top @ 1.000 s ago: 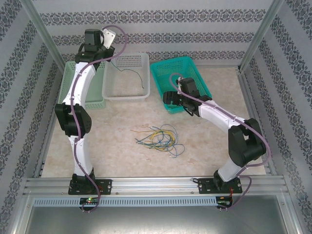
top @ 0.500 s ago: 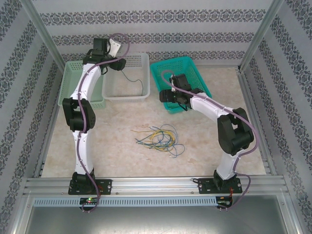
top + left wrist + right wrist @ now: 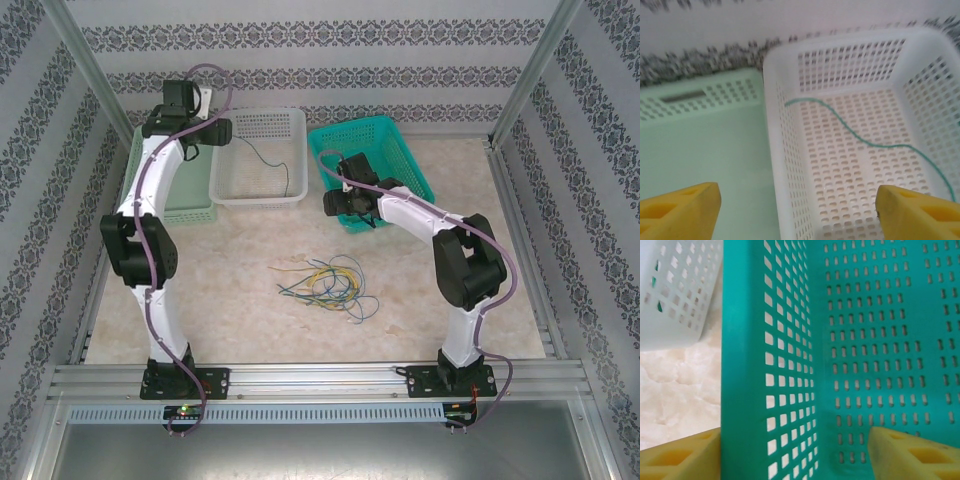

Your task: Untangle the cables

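A: Starting at the far left?

B: A pale green basket of smooth plastic, rectangular, slotted along its far wall, tucked close to the left frame. Just beside it, a white basket, the two rims running parallel.

A: And above those two?

B: The left gripper, with blunt yellow fingers spread wide and nothing held. Hangs over the line where the two baskets meet.

A: Inside the white one?

B: Perforated floor and walls, rounded corners, glossy rim. On the floor, one thin green cable, loose, lying in a wavy line from one side to the other. Plenty of bare floor around it.

A: Middle of the counter?

B: Mottled beige, stone-like, flat. Bears the rest of the cables: a loose tangle of hair-thin yellow, green and blue loops crossing one another. Lies well apart from every basket and from both arm bases, with open room on all sides.

A: Further right?

B: A teal basket, stiff plastic pierced with small square holes, set at an angle. Near the white basket, with a strip of counter between them.

A: And the gripper there?

B: The right gripper, low at the teal wall that faces the white basket. Fingers apart and astride that wall, one outside over the counter, one inside the basket. Inner finger clear of the plastic. Outer finger right at the wall's edge, contact impossible to tell. Clamps nothing.
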### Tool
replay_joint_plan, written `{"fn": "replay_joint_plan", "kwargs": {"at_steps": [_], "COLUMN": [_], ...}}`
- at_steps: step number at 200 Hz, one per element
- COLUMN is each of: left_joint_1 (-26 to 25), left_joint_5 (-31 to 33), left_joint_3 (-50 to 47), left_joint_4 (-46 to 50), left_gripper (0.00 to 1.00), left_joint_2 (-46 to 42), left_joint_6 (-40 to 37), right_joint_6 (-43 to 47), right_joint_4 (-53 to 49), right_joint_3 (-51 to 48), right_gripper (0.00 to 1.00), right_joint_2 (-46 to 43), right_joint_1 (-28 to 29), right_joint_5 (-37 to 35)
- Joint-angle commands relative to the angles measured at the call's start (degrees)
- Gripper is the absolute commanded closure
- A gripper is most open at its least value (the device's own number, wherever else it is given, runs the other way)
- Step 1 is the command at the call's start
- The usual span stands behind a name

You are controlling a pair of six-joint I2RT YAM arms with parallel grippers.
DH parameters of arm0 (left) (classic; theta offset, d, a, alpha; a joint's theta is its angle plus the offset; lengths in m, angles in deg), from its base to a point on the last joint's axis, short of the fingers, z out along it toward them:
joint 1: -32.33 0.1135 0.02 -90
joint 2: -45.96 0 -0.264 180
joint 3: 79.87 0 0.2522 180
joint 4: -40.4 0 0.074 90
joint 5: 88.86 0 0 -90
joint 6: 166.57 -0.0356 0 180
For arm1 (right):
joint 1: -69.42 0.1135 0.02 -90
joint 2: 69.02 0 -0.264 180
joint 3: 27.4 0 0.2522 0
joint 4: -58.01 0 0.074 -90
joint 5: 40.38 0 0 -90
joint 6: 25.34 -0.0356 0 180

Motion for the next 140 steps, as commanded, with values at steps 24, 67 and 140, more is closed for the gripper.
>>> {"fn": "replay_joint_plan", "kwargs": {"at_steps": [24, 67, 140], "left_joint_1": [0.0, 0.3, -1.1], "left_joint_5": [-2.1, -1.7, -3.1], "left_joint_3": [1.0, -2.3, -7.0], "left_joint_4": [8.9, 7.1, 5.5], "left_gripper": [0.24, 0.3, 0.57], "left_joint_2": [8.3, 9.3, 9.7], "left_joint_6": [5.4, 6.1, 6.6], "right_joint_6": [0.0, -0.6, -3.1], "right_joint_4": [-2.3, -3.7, -2.0], "right_joint_3": [0.8, 1.0, -4.0], "right_gripper": [0.36, 0.44, 0.61], "right_joint_2": [-0.2, 0.9, -2.0], "right_joint_1": [-1.5, -1.9, -3.6], "right_joint_5": [-1.1, -0.8, -1.7]}}
